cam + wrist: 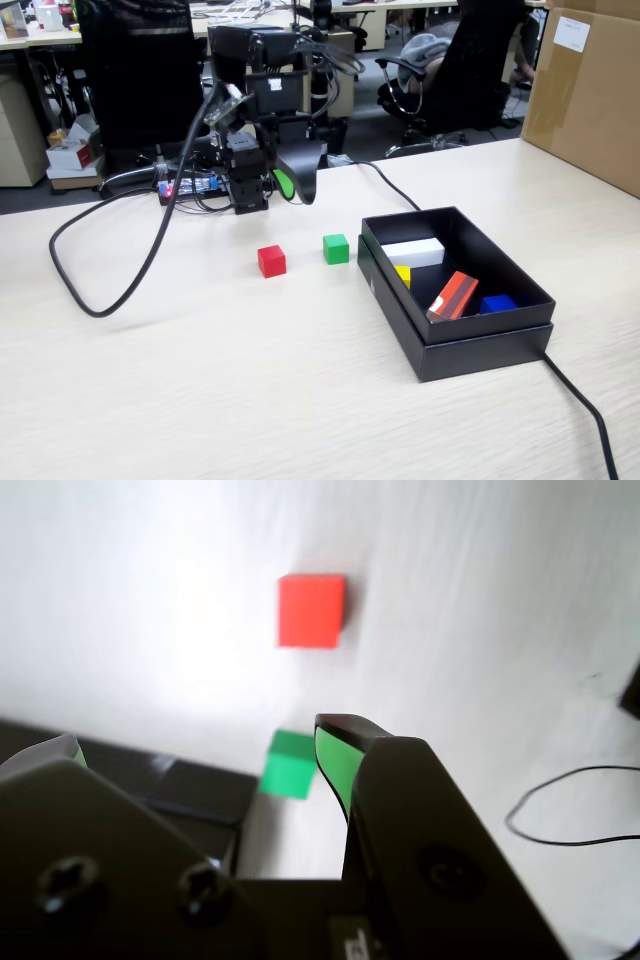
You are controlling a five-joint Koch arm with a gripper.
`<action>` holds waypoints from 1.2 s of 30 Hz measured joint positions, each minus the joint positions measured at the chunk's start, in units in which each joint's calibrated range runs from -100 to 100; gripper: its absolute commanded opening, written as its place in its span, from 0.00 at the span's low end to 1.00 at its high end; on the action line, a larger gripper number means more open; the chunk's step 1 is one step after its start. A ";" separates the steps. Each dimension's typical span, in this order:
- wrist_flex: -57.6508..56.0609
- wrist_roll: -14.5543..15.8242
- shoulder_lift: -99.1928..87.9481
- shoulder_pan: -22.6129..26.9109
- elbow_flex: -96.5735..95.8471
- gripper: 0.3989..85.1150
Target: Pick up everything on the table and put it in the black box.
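A red cube (271,260) (312,610) and a green cube (336,249) (290,765) sit side by side on the pale wood table (250,380), just left of the black box (455,330) in the fixed view. A yellow cube (402,274) lies inside the box against its left wall. My gripper (291,185) (200,752) hangs above the table behind the two cubes, folded close to the arm's base. It is open and empty, its green pads far apart. In the wrist view the green cube and a corner of the box (170,785) show between the fingers.
The box also holds a white block (413,252), an orange-red block (453,297) and a blue piece (497,303). A thick black cable (100,290) loops across the table's left side, another (585,405) runs off the front right. A brown carton (590,90) stands at the back right.
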 measured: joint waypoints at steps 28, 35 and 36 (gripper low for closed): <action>10.84 -2.10 -9.71 -4.10 -26.56 0.56; 14.40 -2.10 0.39 -4.25 -24.37 0.56; 14.94 -2.10 1.94 -4.30 -23.46 0.56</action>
